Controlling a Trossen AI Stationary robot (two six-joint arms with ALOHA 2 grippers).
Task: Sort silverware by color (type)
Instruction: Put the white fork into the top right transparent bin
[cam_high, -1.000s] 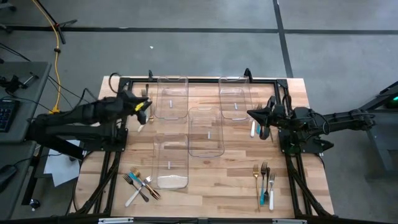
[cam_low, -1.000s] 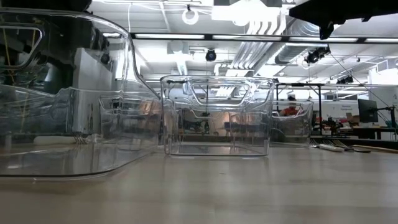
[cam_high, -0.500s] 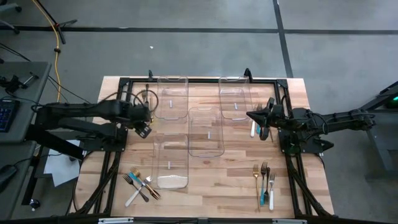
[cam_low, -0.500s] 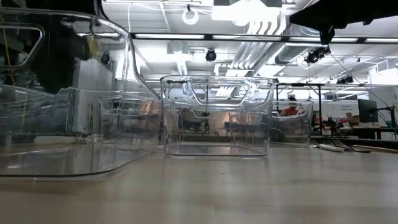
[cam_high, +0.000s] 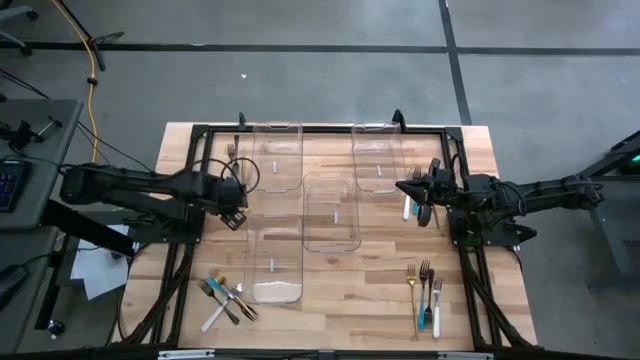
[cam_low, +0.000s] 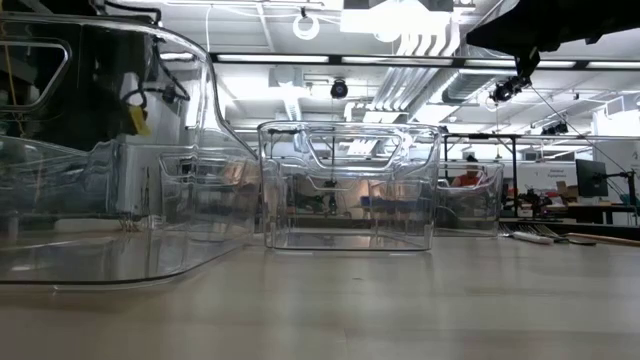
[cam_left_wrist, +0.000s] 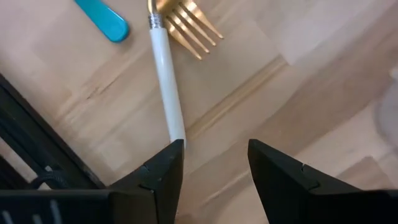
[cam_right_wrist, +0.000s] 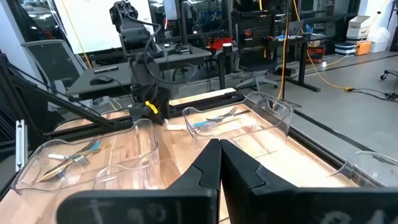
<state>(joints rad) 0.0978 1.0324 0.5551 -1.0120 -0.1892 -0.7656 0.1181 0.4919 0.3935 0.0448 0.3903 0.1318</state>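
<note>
Now logged: my left gripper (cam_left_wrist: 210, 163) has swung from the back-left clear plastic bin (cam_high: 276, 157) toward its near end, fingers parted, above the white-handled utensil; pickup next, I judge; right gripper (cam_high: 417, 190) closed, waiting.

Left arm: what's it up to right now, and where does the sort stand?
The left gripper hovers with fingers open at the table's left side between the two left clear bins, holding nothing; its wrist view shows a white handle, a gold fork and a teal handle on the wood below. The right gripper waits shut near the right side, beside the far right bin. Loose silverware lies in a near-left pile and a near-right group, so sorting is far from finished.
</note>
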